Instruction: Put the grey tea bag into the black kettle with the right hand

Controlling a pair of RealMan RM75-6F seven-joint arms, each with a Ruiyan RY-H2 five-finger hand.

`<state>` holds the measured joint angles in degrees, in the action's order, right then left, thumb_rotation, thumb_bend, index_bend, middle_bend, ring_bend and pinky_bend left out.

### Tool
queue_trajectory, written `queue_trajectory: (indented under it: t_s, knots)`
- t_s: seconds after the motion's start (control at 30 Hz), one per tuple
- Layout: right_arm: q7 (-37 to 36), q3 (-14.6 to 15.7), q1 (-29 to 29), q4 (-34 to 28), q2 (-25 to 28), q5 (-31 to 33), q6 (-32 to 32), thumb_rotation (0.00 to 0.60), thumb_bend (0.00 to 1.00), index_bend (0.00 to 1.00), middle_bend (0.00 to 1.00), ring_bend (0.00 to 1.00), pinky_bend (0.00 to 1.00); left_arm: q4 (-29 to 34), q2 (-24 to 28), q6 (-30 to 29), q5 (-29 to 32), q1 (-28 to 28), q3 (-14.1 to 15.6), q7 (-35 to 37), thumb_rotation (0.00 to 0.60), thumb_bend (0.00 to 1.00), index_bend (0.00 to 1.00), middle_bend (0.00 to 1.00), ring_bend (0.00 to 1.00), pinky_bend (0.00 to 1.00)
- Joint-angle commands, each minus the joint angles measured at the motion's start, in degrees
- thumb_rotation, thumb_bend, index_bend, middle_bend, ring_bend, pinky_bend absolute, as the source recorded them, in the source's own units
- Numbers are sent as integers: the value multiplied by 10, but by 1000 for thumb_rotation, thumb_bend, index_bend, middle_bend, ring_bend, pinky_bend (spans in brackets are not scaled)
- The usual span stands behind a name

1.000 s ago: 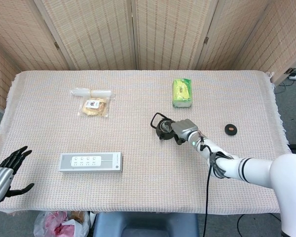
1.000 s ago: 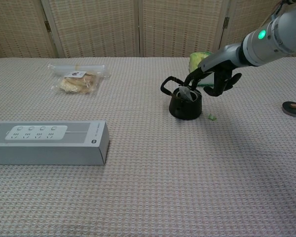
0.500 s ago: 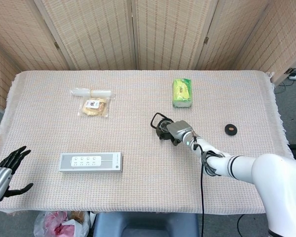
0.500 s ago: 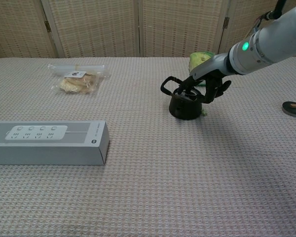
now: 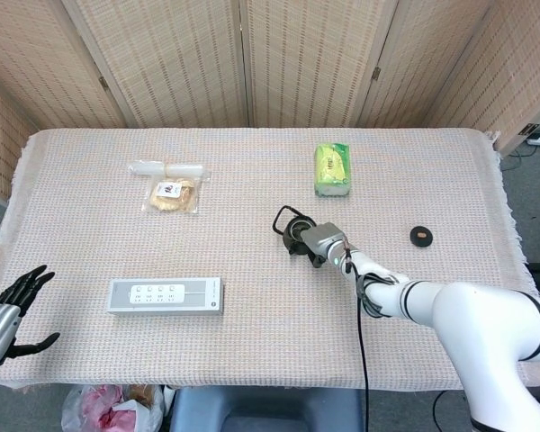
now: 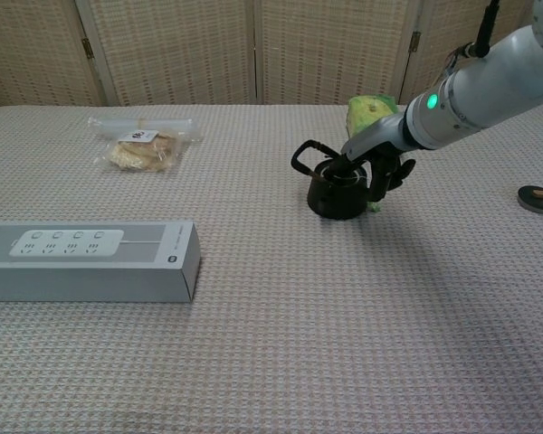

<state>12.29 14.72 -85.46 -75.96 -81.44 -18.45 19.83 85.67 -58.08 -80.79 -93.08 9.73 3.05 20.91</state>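
While the right hand [image 6: 373, 168] is being pressed low over the mouth of the black kettle [image 6: 337, 193], its fingers are being pushed down into the opening. A second ago the hand was being held higher, and the grey tea bag was being seen as a pale shape hanging at the kettle's rim. Now that pale shape is not being seen any more in either view. It is being judged that the tea bag is being tucked inside the kettle, but this cannot be told for sure, because the opening is being hidden by the dark fingers. Whether the bag is being pinched or let go cannot be told either.

A tiny green bit [image 6: 374, 207] is being left on the tabletop [image 6: 344, 316] just beside the kettle, maybe the tag. The kettle is being nudged a little to the left, too.

Far away at the tabletop's near corner, the left hand [image 5: 7, 310] is being held open with nothing in it.

If the bag is really inside, the job is being nearly finished, and only lifting the hand out is being left.
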Motion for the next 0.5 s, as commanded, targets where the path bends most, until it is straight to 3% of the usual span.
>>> queue_trajectory:
  t_s: [0.03,0.3,0.5]
  knots:
    - [-6,8,-6,1,-3,2,-1,600,675,91,86,825,977,0,0,0,0,0,0,0,600,269,0,0,0,184]
    - [-27,6,-9,-24,16,-10,21,600,673,92,86,825,977,0,1,-4,-3,-1,0,-1,600,269,0,0,0,184]
    - [-19,16,-14,-130,88,-18,95,600,631,91,33,805,976,6,2,-11,-6,-5,2,-9,600,269,0,0,0,184]
